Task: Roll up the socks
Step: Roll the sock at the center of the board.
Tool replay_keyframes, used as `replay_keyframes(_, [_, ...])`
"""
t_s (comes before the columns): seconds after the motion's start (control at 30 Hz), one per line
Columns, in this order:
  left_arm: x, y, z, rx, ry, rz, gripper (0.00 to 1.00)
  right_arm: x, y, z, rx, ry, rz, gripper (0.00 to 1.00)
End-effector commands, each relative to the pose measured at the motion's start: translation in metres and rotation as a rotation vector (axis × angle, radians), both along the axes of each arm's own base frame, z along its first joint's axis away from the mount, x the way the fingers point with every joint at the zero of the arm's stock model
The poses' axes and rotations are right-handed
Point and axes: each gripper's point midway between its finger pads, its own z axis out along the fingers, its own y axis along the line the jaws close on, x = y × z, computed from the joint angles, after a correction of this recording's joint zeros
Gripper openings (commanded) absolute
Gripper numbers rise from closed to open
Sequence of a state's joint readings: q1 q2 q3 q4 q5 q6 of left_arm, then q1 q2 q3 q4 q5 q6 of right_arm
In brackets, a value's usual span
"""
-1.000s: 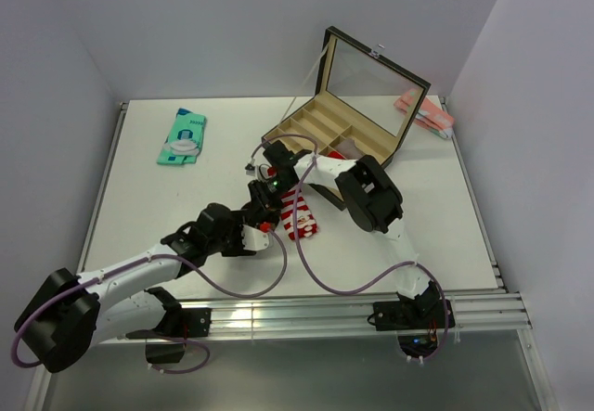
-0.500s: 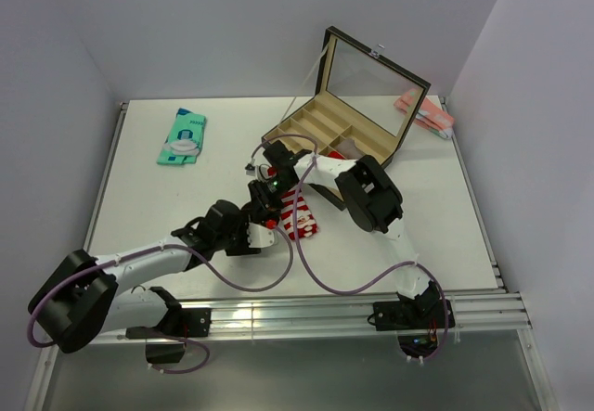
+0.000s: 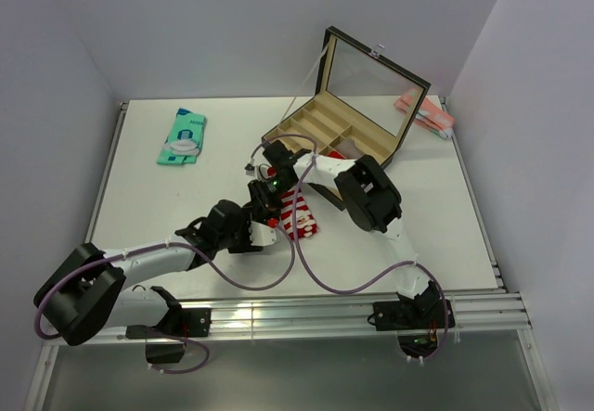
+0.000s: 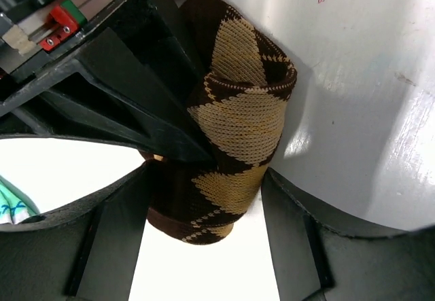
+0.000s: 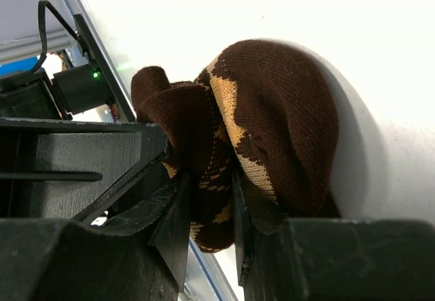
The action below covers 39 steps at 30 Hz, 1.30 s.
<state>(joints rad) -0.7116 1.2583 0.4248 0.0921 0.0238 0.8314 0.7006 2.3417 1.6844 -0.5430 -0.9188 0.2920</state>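
White table (image 3: 158,198): one argyle sock (image 4: 238,131), one striped sock (image 3: 303,218), plus teal and pink socks.

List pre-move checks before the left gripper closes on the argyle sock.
1. Right gripper grip on the argyle sock: ok, jaws pinch a fold of it.
2. Left gripper open: ok, it stands wide.
3. Sock between the left fingers: ok, the roll sits in the gap.
4. Roll tidy: not ok, a loose flap bunches out beside the right gripper.
5. Room between the two grippers: cannot tell, they crowd together over the sock.
6. Striped sock: not ok, lying flat on the table, not yet rolled.
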Motion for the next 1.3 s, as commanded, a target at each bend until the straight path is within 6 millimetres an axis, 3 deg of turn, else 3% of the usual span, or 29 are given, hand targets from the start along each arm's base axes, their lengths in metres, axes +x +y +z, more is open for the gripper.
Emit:
replay_keyframes(0.0, [0.006, 0.000, 0.003, 0.013, -0.045, -0.012, 0.71, -0.022, -0.035, -0.070, -0.253, 0.015, 0.036, 0.06])
replay_keyframes(0.27, [-0.006, 0.007, -0.031, 0.109, 0.066, -0.036, 0.65, -0.022, -0.034, -0.067, -0.248, 0.017, 0.043, 0.06])
replay_keyframes(0.37, [-0.016, 0.006, -0.040, 0.134, 0.157, -0.056, 0.53, -0.022, -0.033, -0.066, -0.242, 0.019, 0.045, 0.06])
replay_keyframes(0.5, [-0.030, 0.004, -0.045, 0.156, 0.263, -0.086, 0.21, -0.020, -0.030, -0.063, -0.225, 0.017, 0.046, 0.07])
replay_keyframes(0.63, [-0.048, 0.010, -0.053, 0.205, 0.384, -0.098, 0.00, -0.016, -0.026, -0.056, -0.209, -0.003, 0.034, 0.11])
replay_keyframes(0.77, [-0.060, 0.014, -0.055, 0.220, 0.444, -0.103, 0.00, -0.005, -0.019, -0.042, -0.161, -0.053, -0.023, 0.22])
replay_keyframes(0.97, [-0.070, 0.023, -0.056, 0.244, 0.484, -0.089, 0.00, 0.020, -0.017, -0.008, -0.111, -0.149, -0.153, 0.39])
replay_keyframes(1.0, [-0.072, 0.025, -0.057, 0.252, 0.488, -0.086, 0.00, 0.024, -0.016, 0.006, -0.087, -0.172, -0.172, 0.42])
replay_keyframes(1.07, [-0.070, 0.027, -0.055, 0.259, 0.487, -0.075, 0.00, 0.033, -0.021, 0.012, -0.082, -0.197, -0.232, 0.44])
replay_keyframes(1.1, [-0.070, 0.027, -0.054, 0.260, 0.490, -0.072, 0.00, 0.037, -0.021, 0.026, -0.060, -0.223, -0.248, 0.44])
replay_keyframes(1.2, [-0.071, 0.025, -0.049, 0.267, 0.522, -0.077, 0.00, 0.050, -0.029, 0.044, -0.047, -0.276, -0.326, 0.45])
replay_keyframes(1.27, [-0.074, 0.025, -0.046, 0.278, 0.557, -0.079, 0.00, 0.053, -0.036, 0.047, -0.054, -0.291, -0.370, 0.45])
